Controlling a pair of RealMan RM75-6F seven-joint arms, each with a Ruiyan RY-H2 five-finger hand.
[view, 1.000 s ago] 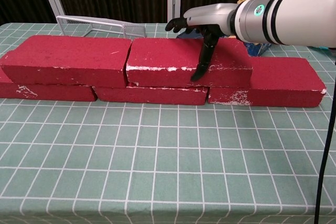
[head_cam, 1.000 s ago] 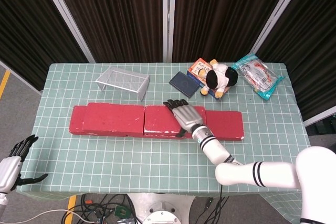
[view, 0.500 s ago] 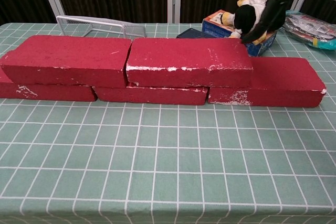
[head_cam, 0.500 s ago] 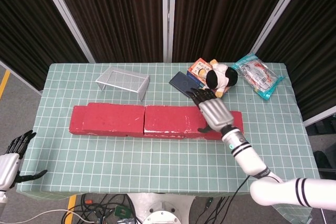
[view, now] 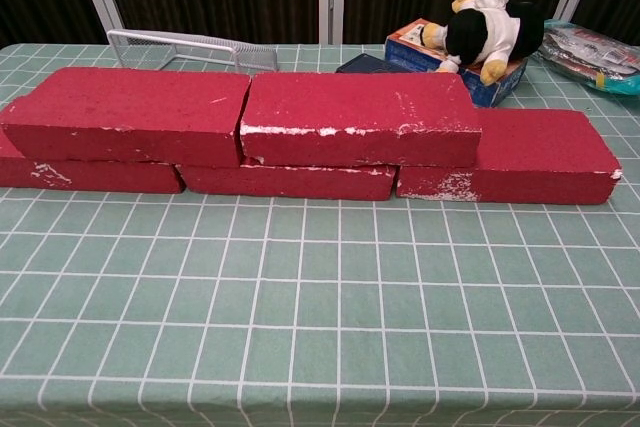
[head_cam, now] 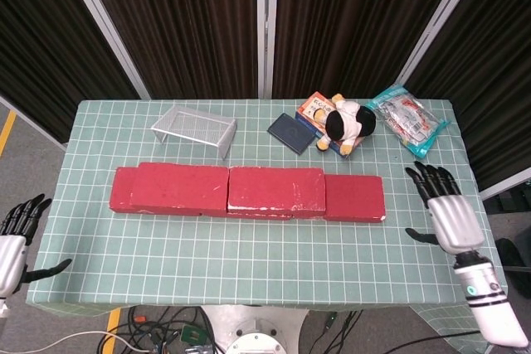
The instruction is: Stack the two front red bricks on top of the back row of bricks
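Head view: two upper red bricks [head_cam: 228, 187] lie side by side on the back row of bricks [head_cam: 355, 197] (three lower bricks visible in the chest view), mid-surface. Right hand [head_cam: 445, 209] hovers over the right edge of the checked surface [head_cam: 249, 246], fingers apart, holding nothing. Left hand [head_cam: 15, 234] hangs off the left edge, fingers spread, empty.

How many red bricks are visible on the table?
5: two on top, upper left brick and upper right brick; three beneath, lower left brick, lower middle brick, lower right brick. More may be hidden behind.
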